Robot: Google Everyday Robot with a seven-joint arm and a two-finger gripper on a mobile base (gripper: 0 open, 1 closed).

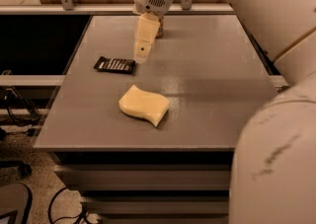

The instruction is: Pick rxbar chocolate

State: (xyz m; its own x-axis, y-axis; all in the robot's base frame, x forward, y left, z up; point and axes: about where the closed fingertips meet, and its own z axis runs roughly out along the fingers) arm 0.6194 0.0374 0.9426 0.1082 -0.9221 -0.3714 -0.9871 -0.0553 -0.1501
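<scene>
The rxbar chocolate point(115, 64) is a small flat black bar with rows of pale lettering, lying on the grey table point(212, 70) at the left. My gripper point(141, 56) hangs from the arm that reaches in from the top. Its pale tip is just right of the bar's right end and well above the table. It holds nothing that I can see.
A wavy pale-yellow sponge point(144, 105) lies nearer the front, below the bar. The orange-gold drink can point(159, 31) stands behind the gripper, mostly hidden by it. My arm's large white body point(276, 119) fills the right side. The table's left edge is close to the bar.
</scene>
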